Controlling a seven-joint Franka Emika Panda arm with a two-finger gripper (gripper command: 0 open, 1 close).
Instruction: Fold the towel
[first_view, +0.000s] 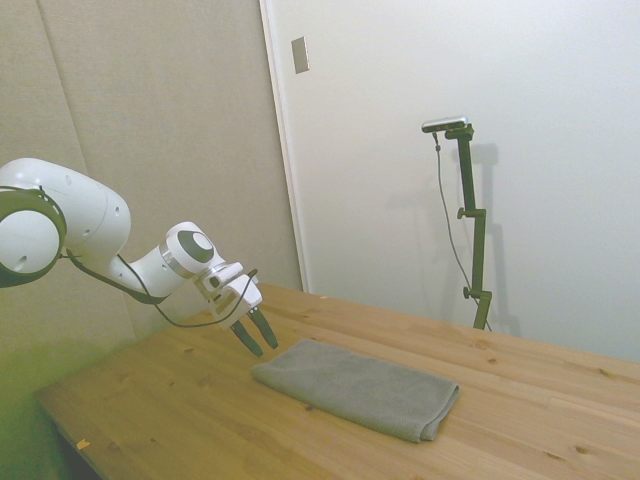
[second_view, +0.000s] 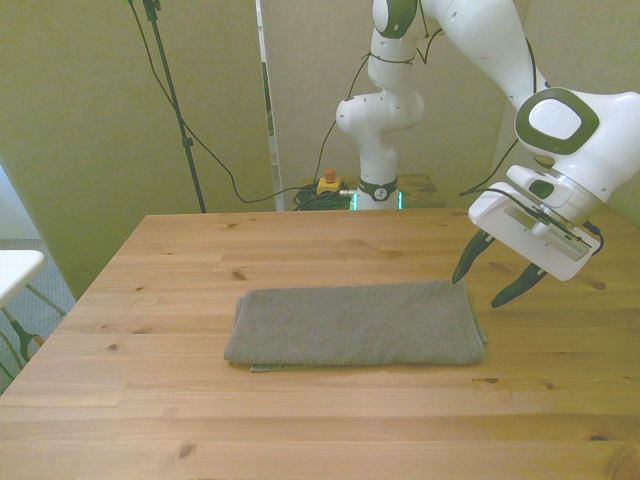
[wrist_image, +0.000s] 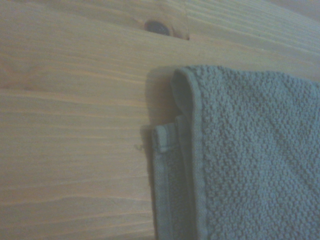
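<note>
The towel (second_view: 355, 325) lies flat on the wooden table (second_view: 200, 240) as a long taupe rectangle, folded in layers; in the side view the towel (first_view: 357, 386) runs from the middle toward the right. My gripper (second_view: 483, 285) hovers open just above the table beside the towel's short end at the front view's right, tilted, with nothing between its fingers. In the side view the gripper (first_view: 257, 336) hangs close to the towel's near-left corner. The wrist view shows that towel corner (wrist_image: 240, 150) up close, with a lower layer's hem sticking out at the edge.
Bare table (first_view: 170, 400) surrounds the towel on all sides. The robot base (second_view: 375, 150) stands behind the far edge. A white object (second_view: 15, 270) pokes in at the front view's left edge, off the table.
</note>
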